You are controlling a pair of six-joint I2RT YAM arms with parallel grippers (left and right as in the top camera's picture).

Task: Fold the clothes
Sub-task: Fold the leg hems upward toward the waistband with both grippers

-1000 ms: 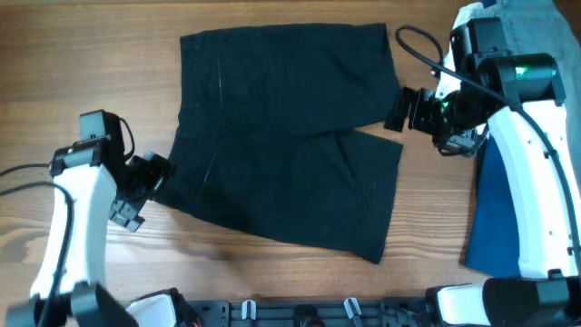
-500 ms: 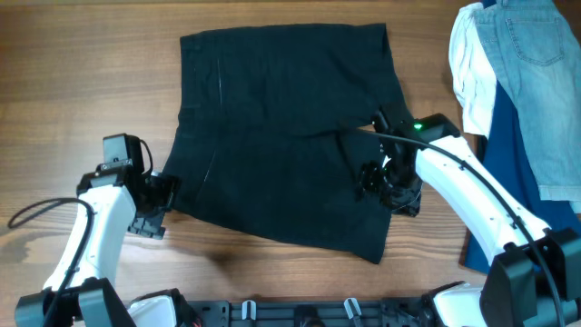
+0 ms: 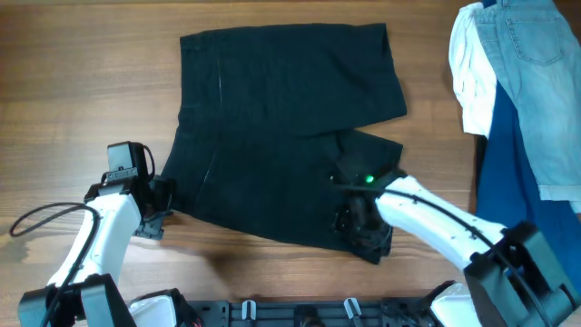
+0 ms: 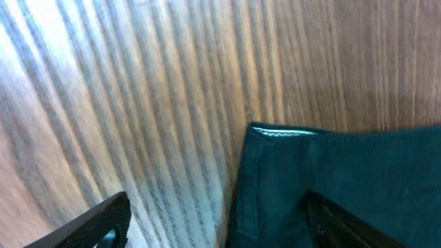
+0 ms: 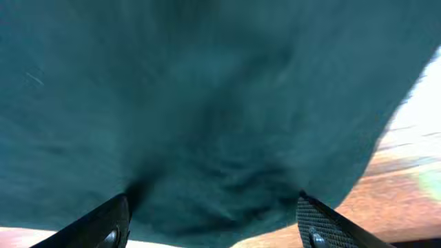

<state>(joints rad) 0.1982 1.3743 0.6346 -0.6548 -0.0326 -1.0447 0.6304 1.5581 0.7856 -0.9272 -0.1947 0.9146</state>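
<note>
While the clothes (image 3: 272, 109) lie flat, the right hand (image 3: 356, 227) hangs over their hem.

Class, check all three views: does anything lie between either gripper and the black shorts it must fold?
Nothing visible does. The open left gripper straddles a corner at the black shorts on their left edge; the open right gripper hangs right over the near leg. The denim piece lies apart, far right.

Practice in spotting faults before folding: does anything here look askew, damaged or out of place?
Nothing damaged or spilled. The black shorts lie flat but crooked, the lower leg slanting away from the upper one. At the right edge, denim, a white garment and blue cloth overlap in a heap.
</note>
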